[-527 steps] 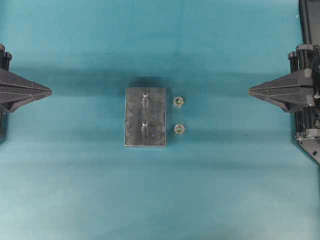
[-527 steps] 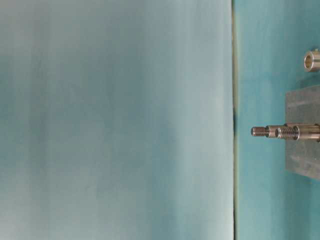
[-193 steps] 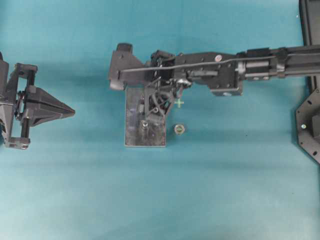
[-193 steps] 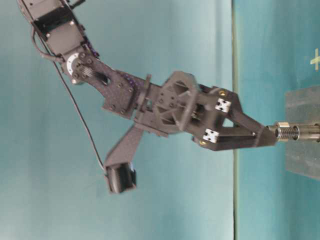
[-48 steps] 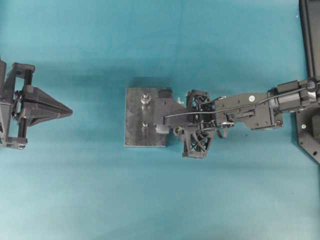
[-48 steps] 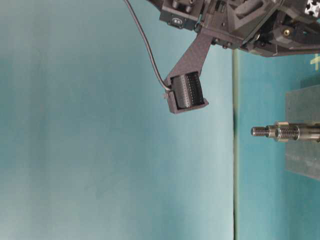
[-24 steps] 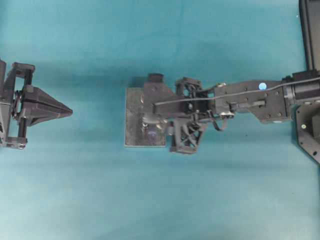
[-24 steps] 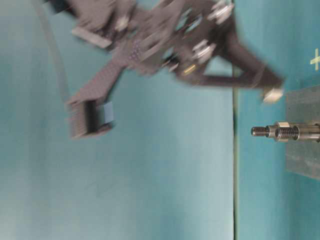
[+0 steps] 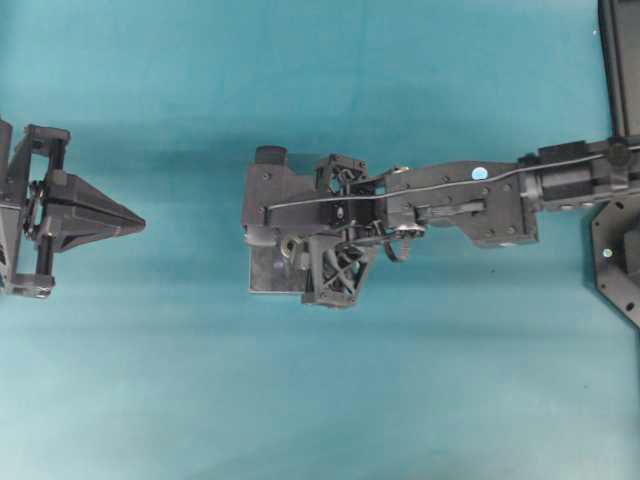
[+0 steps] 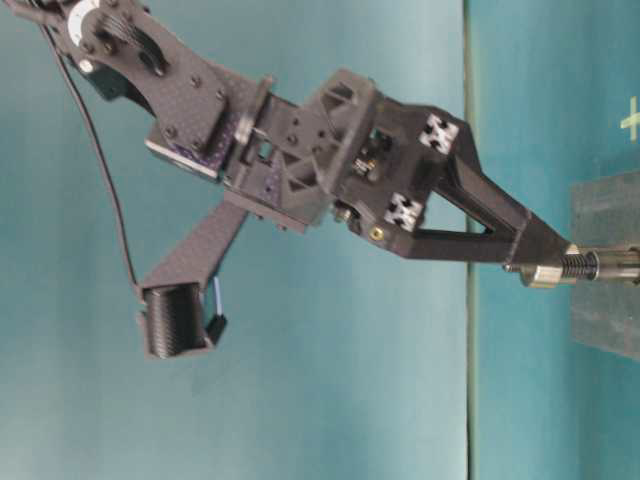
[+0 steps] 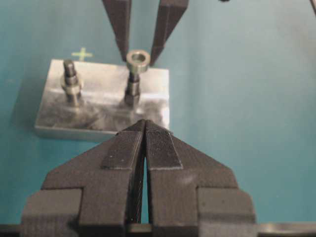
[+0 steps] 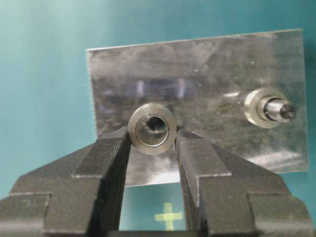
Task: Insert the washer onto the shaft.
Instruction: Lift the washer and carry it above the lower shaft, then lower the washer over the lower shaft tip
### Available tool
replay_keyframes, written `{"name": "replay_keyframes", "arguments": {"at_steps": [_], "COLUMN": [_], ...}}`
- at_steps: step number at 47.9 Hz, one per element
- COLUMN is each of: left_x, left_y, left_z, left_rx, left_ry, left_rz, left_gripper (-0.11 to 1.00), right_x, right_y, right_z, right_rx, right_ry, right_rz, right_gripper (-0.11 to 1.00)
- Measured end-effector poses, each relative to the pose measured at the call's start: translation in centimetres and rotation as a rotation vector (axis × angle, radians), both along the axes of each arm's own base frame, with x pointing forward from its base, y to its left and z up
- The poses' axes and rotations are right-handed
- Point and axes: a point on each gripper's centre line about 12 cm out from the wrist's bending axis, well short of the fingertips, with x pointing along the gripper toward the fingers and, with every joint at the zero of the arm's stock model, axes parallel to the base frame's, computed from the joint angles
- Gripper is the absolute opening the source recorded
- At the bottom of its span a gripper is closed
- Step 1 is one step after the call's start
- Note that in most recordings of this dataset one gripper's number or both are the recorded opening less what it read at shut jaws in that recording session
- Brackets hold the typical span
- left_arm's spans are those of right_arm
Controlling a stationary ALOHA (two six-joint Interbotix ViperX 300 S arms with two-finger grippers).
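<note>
My right gripper (image 12: 152, 136) is shut on a metal washer (image 12: 152, 127), a small ring pinched by its rim between the two fingertips. In the left wrist view the washer (image 11: 138, 60) sits at the top end of the nearer shaft (image 11: 132, 90), hole in line with it. At table level the washer (image 10: 545, 275) meets the threaded tip of the shaft (image 10: 600, 265). How far down it sits I cannot tell. The other shaft (image 12: 276, 109) carries a washer (image 12: 256, 108) low on it. Both shafts stand on a grey steel plate (image 12: 197, 69). My left gripper (image 9: 140, 220) is shut and empty at the far left.
The right arm (image 9: 470, 200) reaches across the plate (image 9: 268, 282) from the right. A green cross (image 12: 169, 217) is marked on the teal table beside the plate. The right arm's base (image 9: 620, 270) stands at the right edge.
My right gripper has moved left over the plate and come down, bringing the washer to the shaft's top. The left gripper has moved down.
</note>
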Motion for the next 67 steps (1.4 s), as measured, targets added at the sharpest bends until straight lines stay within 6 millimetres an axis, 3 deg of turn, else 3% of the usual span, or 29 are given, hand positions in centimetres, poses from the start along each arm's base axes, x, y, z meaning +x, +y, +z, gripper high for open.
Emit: {"name": "replay_keyframes", "arguments": {"at_steps": [36, 38, 44, 47, 67], "left_x": [0.0, 0.0, 0.0, 0.0, 0.0], "left_y": [-0.2, -0.2, -0.2, -0.2, -0.3], "left_z": [0.0, 0.0, 0.0, -0.1, -0.1], "left_rx": [-0.036, -0.045, -0.052, -0.051, -0.054], "left_ry": [0.000, 0.000, 0.002, 0.005, 0.005], "left_rz": [0.006, 0.008, 0.009, 0.009, 0.008], "left_gripper": [0.00, 0.00, 0.00, 0.00, 0.00], "right_x": [0.3, 0.3, 0.4, 0.5, 1.6], "right_y": [0.0, 0.0, 0.0, 0.0, 1.7], "right_z": [-1.2, -1.2, -1.3, -1.5, -2.0], "right_rx": [0.008, 0.007, 0.009, 0.009, 0.009], "right_ry": [0.045, 0.048, 0.052, 0.054, 0.028], "right_rz": [-0.007, -0.006, -0.009, -0.008, 0.029], "right_gripper": [0.33, 0.38, 0.71, 0.79, 0.76]}}
